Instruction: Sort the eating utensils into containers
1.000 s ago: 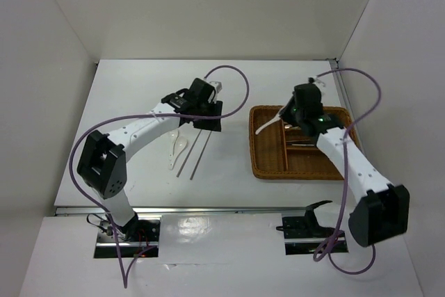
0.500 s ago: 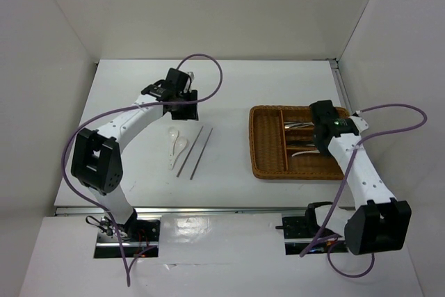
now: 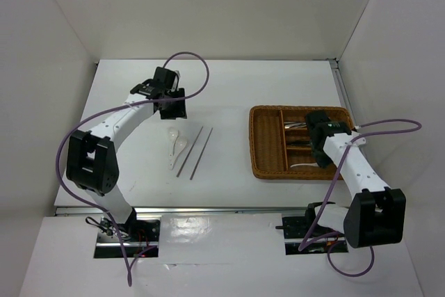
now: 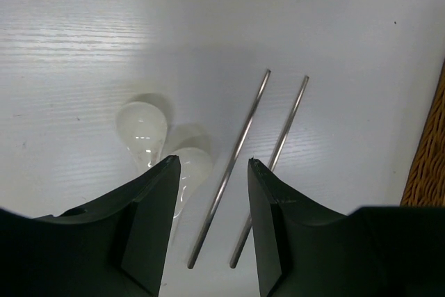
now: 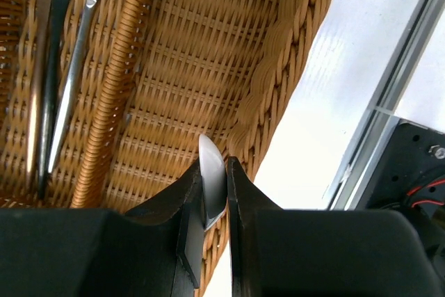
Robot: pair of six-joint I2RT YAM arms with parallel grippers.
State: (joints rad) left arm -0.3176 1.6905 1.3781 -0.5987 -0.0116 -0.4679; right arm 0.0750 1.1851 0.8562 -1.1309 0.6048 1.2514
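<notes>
The glossy white spoon (image 5: 210, 159) is pinched by one end in my right gripper (image 5: 214, 189), over the ribbed wicker tray (image 5: 278, 67) by the right edge of the desk (image 3: 229, 88). So slick a hold could let it swivel and straddle a divider (image 5: 115, 95). Left of centre, my left gripper (image 4: 212, 172) hangs open over two spoons (image 4: 142, 126) and two round chopsticks (image 4: 240, 151), likely to roll.

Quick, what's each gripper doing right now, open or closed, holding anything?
Left gripper: open, holding nothing.
Right gripper: closed on a white spoon above the tray.
</notes>
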